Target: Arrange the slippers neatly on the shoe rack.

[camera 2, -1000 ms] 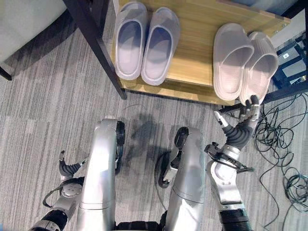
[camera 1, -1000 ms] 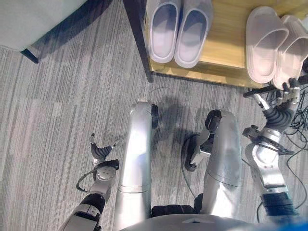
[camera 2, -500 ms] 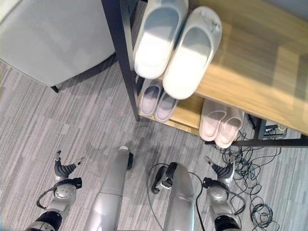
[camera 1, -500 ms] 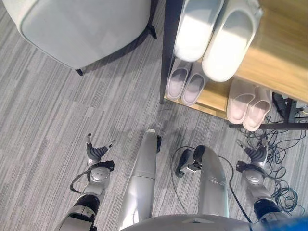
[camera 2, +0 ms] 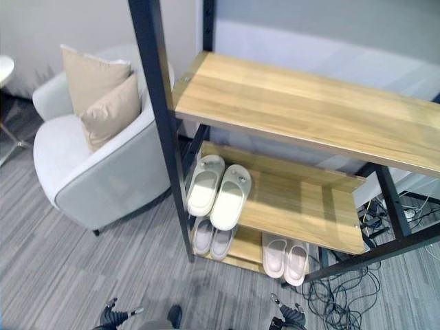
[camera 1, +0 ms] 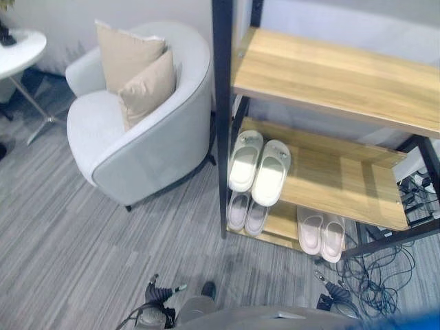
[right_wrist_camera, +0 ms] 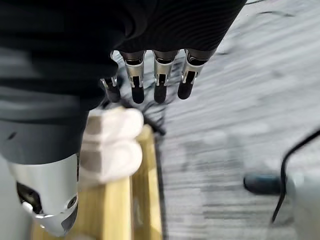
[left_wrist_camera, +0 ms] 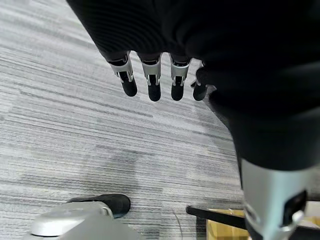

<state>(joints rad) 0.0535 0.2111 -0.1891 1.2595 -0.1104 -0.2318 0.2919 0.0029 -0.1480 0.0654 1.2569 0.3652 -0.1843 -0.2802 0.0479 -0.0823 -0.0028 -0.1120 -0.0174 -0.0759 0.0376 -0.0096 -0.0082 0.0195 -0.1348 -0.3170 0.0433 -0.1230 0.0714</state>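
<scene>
Three slipper pairs [camera 1: 259, 168] on shoe rack [camera 1: 330, 75] right of frame, left hand [left_wrist_camera: 155, 80] and right hand [right_wrist_camera: 155, 82] fingers relaxed apart, empty, lower edge.

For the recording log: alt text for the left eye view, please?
A wooden shoe rack holds three slipper pairs: a white pair on the middle shelf, a lilac pair and a pink pair on the bottom shelf. A grey armchair stands beside it.

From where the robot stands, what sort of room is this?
Probably a home-style living room or entryway: a wooden shoe rack holding pairs of slippers, a grey armchair with beige cushions, and grey carpet.
</scene>
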